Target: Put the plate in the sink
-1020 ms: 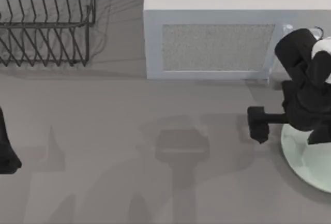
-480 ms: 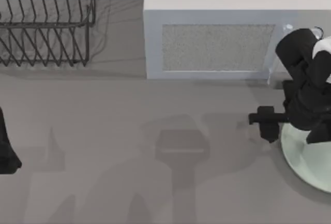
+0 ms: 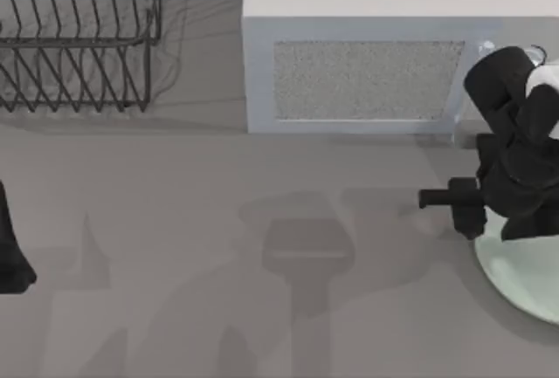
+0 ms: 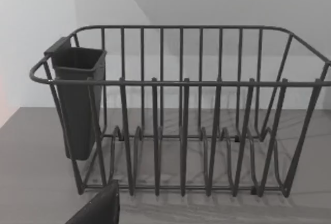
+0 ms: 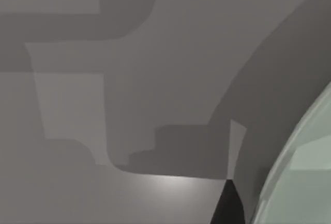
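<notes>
Fingers of our right gripper (image 3: 467,212) cannot be made out well enough for us to say whether they are open or closed. From above, the dark gripper sits at the right side of the table, just at the left edge of the plate (image 3: 524,278), with the rest of our right arm rising behind it over the plate's upper part. Whether the gripper touches the plate's rim we cannot tell. In the right wrist view a dark fingertip (image 5: 227,206) shows close beside the plate's pale green curved rim (image 5: 302,162), with grey table (image 5: 103,105) and soft shadows spread around it.

The plate lies flat on the table at the right edge of the top view, partly cut off by the frame and partly covered by our arm. Just behind the arm stands the grey-white microwave (image 3: 367,55), its speckled door facing the open table.

Our left arm (image 3: 10,247) is parked at the far left edge of the table, well apart from the plate. Its wrist camera faces the black wire dish rack (image 4: 196,110), which carries a dark cutlery cup (image 4: 77,105) hooked on one end. From above, the rack (image 3: 79,37) stands at the table's upper left corner, left of the microwave.
</notes>
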Motion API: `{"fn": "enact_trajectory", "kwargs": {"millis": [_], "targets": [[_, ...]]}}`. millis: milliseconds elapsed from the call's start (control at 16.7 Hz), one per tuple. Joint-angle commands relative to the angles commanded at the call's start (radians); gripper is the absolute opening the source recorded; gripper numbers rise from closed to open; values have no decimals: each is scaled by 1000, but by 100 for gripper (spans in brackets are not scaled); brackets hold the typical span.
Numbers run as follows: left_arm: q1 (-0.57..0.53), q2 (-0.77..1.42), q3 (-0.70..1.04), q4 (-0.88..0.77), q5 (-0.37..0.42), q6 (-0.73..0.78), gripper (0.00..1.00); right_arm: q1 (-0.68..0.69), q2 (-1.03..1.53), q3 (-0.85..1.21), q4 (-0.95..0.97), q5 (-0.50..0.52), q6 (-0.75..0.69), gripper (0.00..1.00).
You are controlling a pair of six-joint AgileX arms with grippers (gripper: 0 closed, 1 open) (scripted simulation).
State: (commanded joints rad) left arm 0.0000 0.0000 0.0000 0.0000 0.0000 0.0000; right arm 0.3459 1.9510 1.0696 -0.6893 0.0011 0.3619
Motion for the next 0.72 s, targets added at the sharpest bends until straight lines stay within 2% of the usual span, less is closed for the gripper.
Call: {"fn": "enact_trajectory", "kwargs": {"millis": [480,720], "targets": [[0,0,0,0,0,0,100,-9,-67,27,1,4,0,0],[0,0,0,0,0,0,100,31,-61,99,-104,16,-26,0]]}}
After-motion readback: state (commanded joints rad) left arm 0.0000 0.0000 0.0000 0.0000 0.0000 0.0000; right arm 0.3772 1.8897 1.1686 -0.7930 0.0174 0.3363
